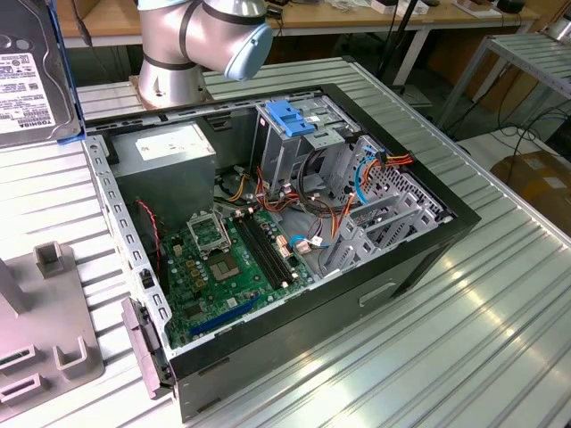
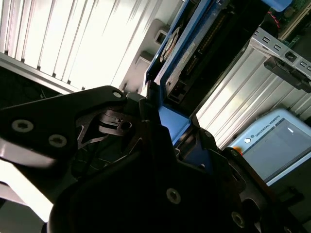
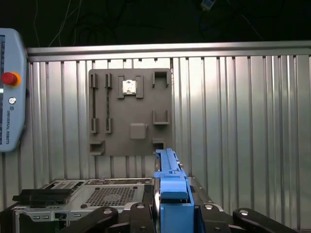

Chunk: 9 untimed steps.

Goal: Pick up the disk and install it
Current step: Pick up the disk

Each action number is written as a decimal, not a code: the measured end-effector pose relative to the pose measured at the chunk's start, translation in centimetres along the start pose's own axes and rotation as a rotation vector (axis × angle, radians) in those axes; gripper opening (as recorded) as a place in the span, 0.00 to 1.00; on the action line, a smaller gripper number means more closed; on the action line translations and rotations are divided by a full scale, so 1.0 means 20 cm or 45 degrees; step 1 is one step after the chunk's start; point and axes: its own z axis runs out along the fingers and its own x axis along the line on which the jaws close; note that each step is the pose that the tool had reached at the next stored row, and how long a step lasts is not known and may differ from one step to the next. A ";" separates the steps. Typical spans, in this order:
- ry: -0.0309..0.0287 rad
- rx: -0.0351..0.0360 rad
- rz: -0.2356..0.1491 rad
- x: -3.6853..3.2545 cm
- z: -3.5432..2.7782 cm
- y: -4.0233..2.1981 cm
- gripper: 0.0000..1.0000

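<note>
The gripper [image 3: 172, 209] is pinching the disk [image 3: 171, 182] by its blue frame, with a black finger [image 3: 138, 213] pressed against each side, as both wrist views show. In the second wrist view the gripper [image 2: 175, 130] holds one end of the disk [image 2: 194, 53], and the rest juts out beyond the fingers with its dark underside showing.

In the exterior view the disk [image 1: 27, 76] sits at the far upper left, label side showing (silver metal, white sticker, blue edge). It is lifted off the ribbed metal table [image 1: 464, 339] and well apart from the drive cage [image 1: 299, 152] with the blue latch [image 1: 290, 116] on top.

The open computer case [image 1: 357, 303] lies on its side in the middle of the table, with the green circuit board [image 1: 223, 267] and the grey power box [image 1: 169, 152] exposed. The arm [image 1: 201, 36] rises behind the case. A grey slotted plate [image 1: 45, 330] lies on the table at the exterior view's lower left, beside the case.
</note>
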 end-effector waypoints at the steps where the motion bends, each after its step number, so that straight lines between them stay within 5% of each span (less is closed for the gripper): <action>1: 0.0000 0.0000 0.000 0.000 0.000 -0.006 0.37; 9: 0.0000 0.0000 0.000 -0.002 -0.001 -0.059 0.37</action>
